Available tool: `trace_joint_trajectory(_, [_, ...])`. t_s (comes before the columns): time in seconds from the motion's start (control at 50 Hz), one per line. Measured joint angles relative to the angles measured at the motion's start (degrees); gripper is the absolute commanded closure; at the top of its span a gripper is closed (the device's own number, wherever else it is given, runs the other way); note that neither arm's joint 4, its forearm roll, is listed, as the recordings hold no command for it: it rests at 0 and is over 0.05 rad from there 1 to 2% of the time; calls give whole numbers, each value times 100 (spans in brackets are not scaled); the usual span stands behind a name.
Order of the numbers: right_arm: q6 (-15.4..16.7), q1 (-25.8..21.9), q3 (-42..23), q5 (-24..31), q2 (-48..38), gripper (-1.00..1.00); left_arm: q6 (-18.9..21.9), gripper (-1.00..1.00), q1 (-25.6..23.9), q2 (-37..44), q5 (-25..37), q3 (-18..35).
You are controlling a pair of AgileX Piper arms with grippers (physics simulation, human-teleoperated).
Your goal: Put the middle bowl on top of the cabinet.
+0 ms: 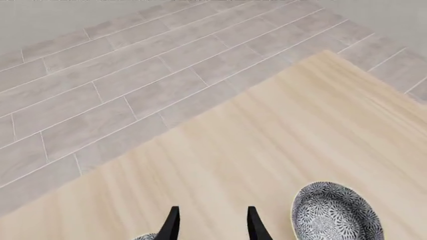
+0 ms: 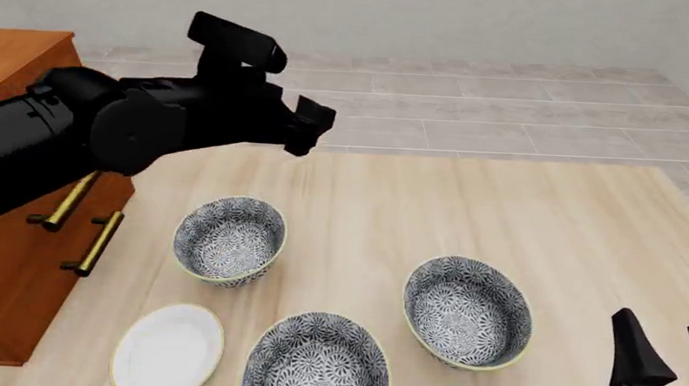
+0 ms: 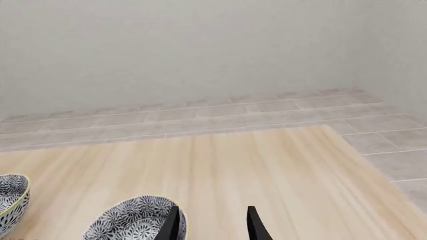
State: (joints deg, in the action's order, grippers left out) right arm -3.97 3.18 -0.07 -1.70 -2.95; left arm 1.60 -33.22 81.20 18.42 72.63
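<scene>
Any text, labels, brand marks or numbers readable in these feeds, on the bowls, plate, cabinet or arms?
None. The three bowls carry only a speckled pattern, the plate is plain white, and the cabinet and left arm show no markings.

The glossy black left arm (image 2: 103,134) is thick and rounded, with a boxy black block on top near its wrist. The right pincer (image 2: 661,359) shows two matte black, tapering, wedge-shaped fingers.
</scene>
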Motion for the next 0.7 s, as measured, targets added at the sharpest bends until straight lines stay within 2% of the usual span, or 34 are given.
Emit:
trace_joint_trajectory(0.44, [-15, -19, -7, 131, 187, -100, -221, -100, -396, 499, 86, 476])
trace_joint_trajectory(0.7, [-60, -16, -13, 155, 241, -100, -385, -100, -740, 754, 6, 436])
